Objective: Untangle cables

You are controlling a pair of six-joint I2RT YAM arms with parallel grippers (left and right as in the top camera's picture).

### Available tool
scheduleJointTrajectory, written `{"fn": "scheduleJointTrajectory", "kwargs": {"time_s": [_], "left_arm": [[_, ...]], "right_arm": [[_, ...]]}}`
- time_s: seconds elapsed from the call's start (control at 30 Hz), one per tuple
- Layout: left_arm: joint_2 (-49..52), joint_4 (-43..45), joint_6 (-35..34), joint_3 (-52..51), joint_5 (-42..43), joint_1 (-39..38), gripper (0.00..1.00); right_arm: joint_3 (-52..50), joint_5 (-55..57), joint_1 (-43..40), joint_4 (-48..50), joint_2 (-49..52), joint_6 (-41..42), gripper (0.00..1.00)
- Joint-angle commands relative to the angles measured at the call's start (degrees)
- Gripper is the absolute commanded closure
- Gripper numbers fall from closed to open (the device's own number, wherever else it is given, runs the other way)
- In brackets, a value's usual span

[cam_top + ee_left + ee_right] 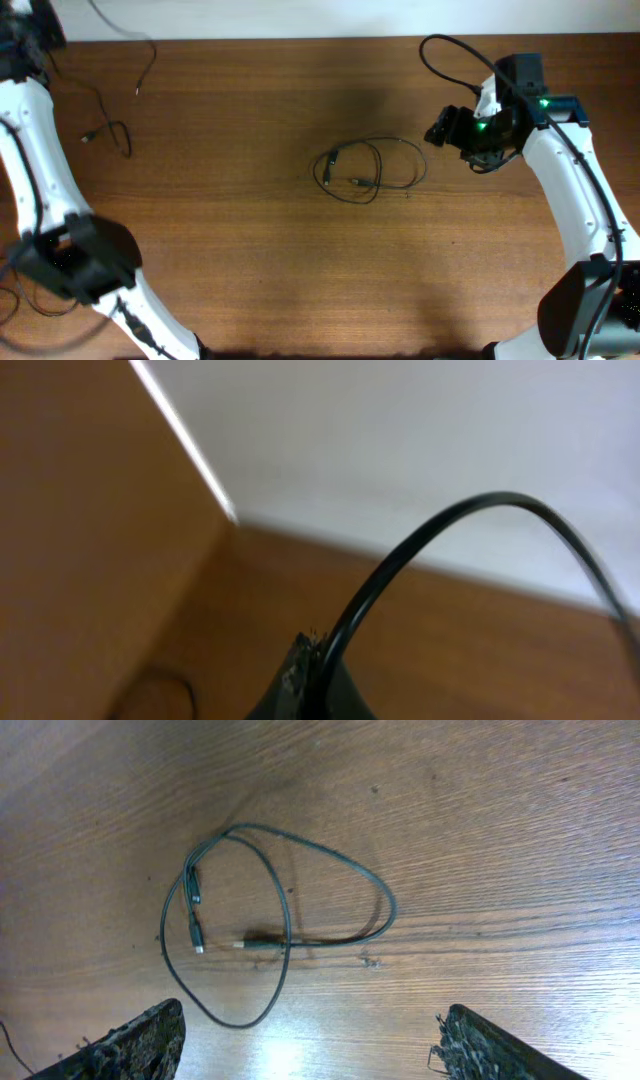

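Note:
A looped clump of thin black cables (365, 170) with small plug ends lies at the table's middle; the right wrist view shows the clump (285, 920) flat on the wood. My right gripper (445, 128) hovers just right of it and stands open (310, 1050), with nothing between its fingers. My left gripper (28, 42) is at the far left corner, shut (318, 652) on a black cable (450, 520) that arcs up and away from the jaws. A loose thin strand (122, 135) trails across the table from that corner.
The held cable's free end hangs in the air near the table's far edge at the left. The white wall (420, 440) meets the table behind the left gripper. Both white arms reach in from the near side, with the left arm's dark base (75, 258) at the front left.

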Motion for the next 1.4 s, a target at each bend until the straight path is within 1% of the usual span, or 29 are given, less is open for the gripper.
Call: {"fn": "scheduleJointTrajectory", "kwargs": {"time_s": [0.0,0.03,0.07,0.1,0.13,0.33,0.43,0.47,0.53,0.57,0.63,0.67,0.77,0.8,0.87,0.9,0.93,1.03,1.1,1.17,1.3,1.37], "left_arm": [[5.0,-1.5,-5.8,0.1,-0.4,3.4,0.91],[5.7,-1.8,-6.8,0.1,-0.4,4.1,0.58],[5.8,-1.8,-6.8,0.1,-0.2,4.4,0.45],[5.8,-1.9,-6.8,0.1,-0.2,4.7,0.07],[5.8,-1.9,-6.8,0.1,-0.2,4.9,0.01],[5.8,-4.7,-6.8,0.1,0.6,5.5,0.01],[5.8,-7.1,-6.8,0.1,7.6,5.5,0.01],[5.8,-8.0,-6.9,0.1,8.9,5.6,0.01],[5.8,-8.1,-9.4,0.1,8.9,5.6,0.01],[5.8,-8.1,-11.1,0.1,8.9,5.7,0.01],[5.8,-8.4,-16.9,0.1,12.1,6.2,0.01],[5.8,-9.1,-21.9,0.1,15.3,6.9,0.01],[5.8,-12.9,-37.4,0.1,16.6,8.6,0.01],[5.8,-13.6,-38.2,0.1,16.6,8.9,0.01],[5.8,-14.9,-37.5,0.1,12.9,9.2,0.01],[5.9,-16.5,-37.2,0.1,7.1,9.2,0.01],[5.9,-18.8,-37.1,0.1,-1.6,9.2,0.01],[6.7,-22.5,-37.1,0.1,-20.4,9.2,0.01],[7.5,-23.8,-37.1,0.1,-27.2,9.2,0.01],[8.2,-24.5,-37.1,0.1,-29.8,9.2,0.01],[8.3,-25.2,-36.8,0.1,-29.8,8.4,0.01],[7.7,-25.3,-34.5,0.1,-29.1,7.2,0.01]], "right_arm": [[-0.3,0.6,1.4,0.0,0.3,-0.3,0.17],[-0.3,0.5,1.6,0.1,0.3,-0.2,0.17],[-0.3,0.5,1.6,0.1,0.3,-0.2,0.17],[-0.3,0.5,1.6,0.2,0.3,-0.2,0.17],[-0.3,0.5,1.6,0.3,0.3,-0.2,0.17],[-0.3,0.5,1.6,0.5,0.3,-0.2,0.17],[-0.3,0.5,1.6,0.5,0.3,-0.2,0.17],[-0.3,0.5,1.6,0.5,0.3,-0.2,0.17],[-0.3,0.5,1.6,0.5,0.3,-0.2,0.17],[-0.3,0.5,1.6,0.5,0.3,-0.2,0.17],[-0.3,0.5,1.6,0.5,0.3,-0.2,0.17],[-0.3,0.5,1.6,0.5,0.3,-0.2,0.17],[-0.3,0.5,1.6,0.4,0.3,-0.2,0.17],[-0.3,0.5,1.6,0.4,0.3,-0.2,0.17],[-0.3,0.5,1.6,0.4,0.3,-0.3,0.17],[-0.3,0.6,1.6,0.5,0.3,-0.3,0.17],[-0.3,0.6,1.6,0.5,0.3,-0.3,0.17],[-0.3,0.5,1.6,0.5,0.3,-0.3,0.17],[-0.3,0.5,1.6,0.5,0.3,-0.3,0.17],[-0.3,0.5,1.6,0.4,0.3,-0.2,0.17],[-0.3,0.5,1.6,0.5,0.3,-0.2,0.17],[-0.3,0.5,1.6,0.5,0.3,-0.3,0.17]]}}
